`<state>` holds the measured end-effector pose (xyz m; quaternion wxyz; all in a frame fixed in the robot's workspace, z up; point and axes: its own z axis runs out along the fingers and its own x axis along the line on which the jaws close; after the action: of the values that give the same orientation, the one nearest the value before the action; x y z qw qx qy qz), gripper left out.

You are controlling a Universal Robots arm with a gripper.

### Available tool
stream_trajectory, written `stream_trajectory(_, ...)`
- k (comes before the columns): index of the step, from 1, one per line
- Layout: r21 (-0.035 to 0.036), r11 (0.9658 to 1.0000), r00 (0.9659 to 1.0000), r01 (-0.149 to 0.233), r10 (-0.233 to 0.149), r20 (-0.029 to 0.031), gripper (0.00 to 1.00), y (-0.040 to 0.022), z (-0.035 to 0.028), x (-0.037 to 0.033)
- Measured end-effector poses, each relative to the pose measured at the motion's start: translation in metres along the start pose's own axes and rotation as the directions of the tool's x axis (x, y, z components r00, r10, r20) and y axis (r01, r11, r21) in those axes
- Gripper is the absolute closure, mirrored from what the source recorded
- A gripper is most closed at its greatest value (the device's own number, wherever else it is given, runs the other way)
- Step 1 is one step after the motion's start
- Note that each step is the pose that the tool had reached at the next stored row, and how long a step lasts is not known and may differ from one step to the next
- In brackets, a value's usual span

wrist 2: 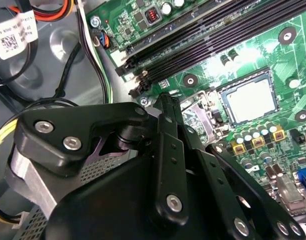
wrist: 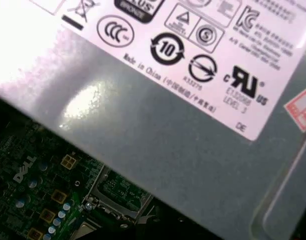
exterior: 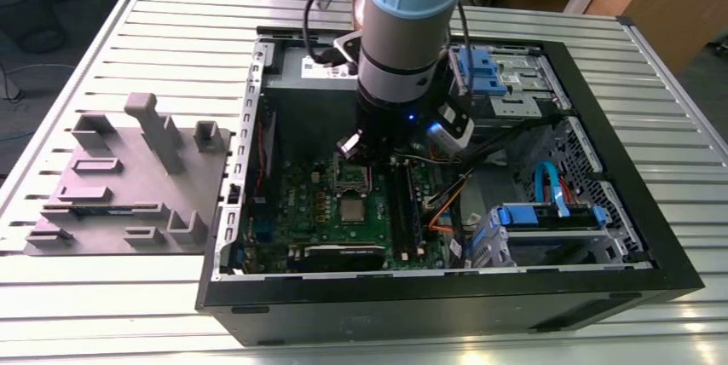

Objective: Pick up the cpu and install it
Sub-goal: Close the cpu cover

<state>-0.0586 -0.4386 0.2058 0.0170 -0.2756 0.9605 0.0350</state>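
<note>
The cpu point(exterior: 353, 209) is a small pale silver square lying flat in its socket on the green motherboard point(exterior: 307, 203), inside the open computer case. In the second wrist view the cpu point(wrist 2: 250, 100) sits level within the socket's dark frame, nothing resting on it. The socket's metal cover plate point(wrist 2: 200, 112) stands hinged up beside it, and the first wrist view catches the cover plate point(wrist: 118, 197) too. My gripper point(exterior: 350, 150) hangs under the arm just above that raised plate, a short way from the cpu. Its black tip point(wrist 2: 164, 100) ends near the plate, apart from the chip.
The grey power-supply box point(wrist: 157, 135) with its white label is close behind the gripper. Long black memory slots point(wrist 2: 202, 40) run beside the socket. Loose cables point(exterior: 478, 173) and blue drive bays point(exterior: 551, 216) fill the case on the exterior view's right. A grey fixture block point(exterior: 125, 177) lies outside.
</note>
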Motion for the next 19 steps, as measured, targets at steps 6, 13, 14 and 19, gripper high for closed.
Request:
stream_trajectory(6,0.0001,1.0000,1.0000,0.000,0.000,0.0002,0.89,0.0003,0.0010,-0.0001)
stream_trajectory(13,-0.0002,1.0000,1.0000,-0.001,0.001,0.0004,0.89,0.0014,0.0019,-0.0009)
stream_trajectory(14,-0.0004,1.0000,1.0000,-0.001,0.001,0.0005,0.89,0.0015,0.0022,-0.0010)
stream_trajectory(19,-0.0009,1.0000,1.0000,-0.001,0.001,0.0008,0.89,0.0016,0.0031,-0.0010)
